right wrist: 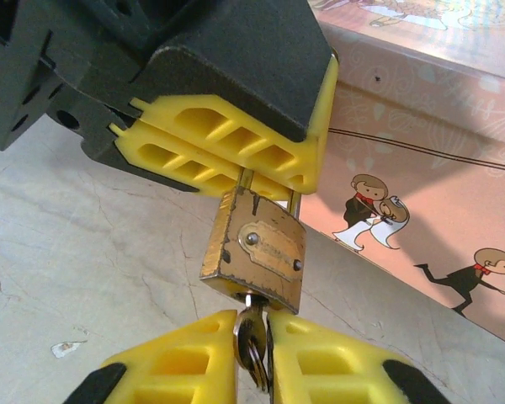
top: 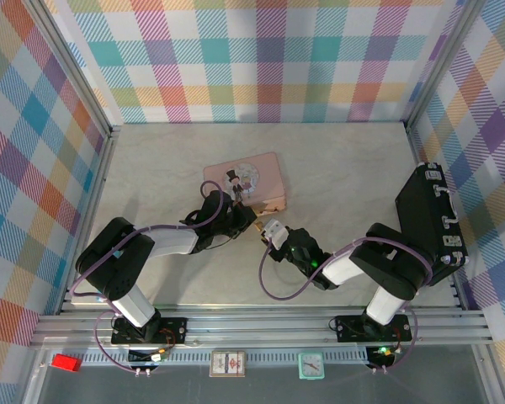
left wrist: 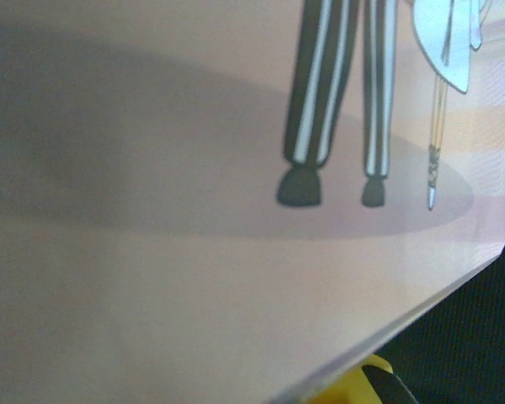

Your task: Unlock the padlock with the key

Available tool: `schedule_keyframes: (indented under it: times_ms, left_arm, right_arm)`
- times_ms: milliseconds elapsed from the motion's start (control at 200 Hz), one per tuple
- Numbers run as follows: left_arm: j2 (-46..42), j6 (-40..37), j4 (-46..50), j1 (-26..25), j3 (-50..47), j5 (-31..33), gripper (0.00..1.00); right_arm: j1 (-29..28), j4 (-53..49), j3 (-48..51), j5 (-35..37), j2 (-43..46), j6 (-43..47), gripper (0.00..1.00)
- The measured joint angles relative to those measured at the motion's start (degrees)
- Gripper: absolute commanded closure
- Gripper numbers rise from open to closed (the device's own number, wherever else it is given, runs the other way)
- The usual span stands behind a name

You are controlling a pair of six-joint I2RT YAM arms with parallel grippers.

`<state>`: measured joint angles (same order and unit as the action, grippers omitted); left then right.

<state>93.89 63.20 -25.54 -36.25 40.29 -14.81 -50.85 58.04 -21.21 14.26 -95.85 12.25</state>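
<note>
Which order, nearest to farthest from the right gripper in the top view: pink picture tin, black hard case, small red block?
1. Pink picture tin, just beyond the right gripper.
2. Black hard case, at the right wall.
3. Small red block, near-left rail.

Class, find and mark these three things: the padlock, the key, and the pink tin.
padlock [right wrist: 254, 250]: right wrist view, on its brass body.
key [right wrist: 251, 338]: right wrist view, on the metal part just below the lock.
pink tin [top: 251, 173]: top external view, on its lid.
</note>
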Motion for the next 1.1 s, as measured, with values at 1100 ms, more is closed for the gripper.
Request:
schedule_keyframes:
  times_ms: [1100]
  left_arm:
    - [0.13, 1.29, -1.07, -1.22, 0.02, 1.77, 1.0]
  right_arm:
    - [9.27, -7.58, 0.0, -23.04, 4.94, -35.45, 1.0]
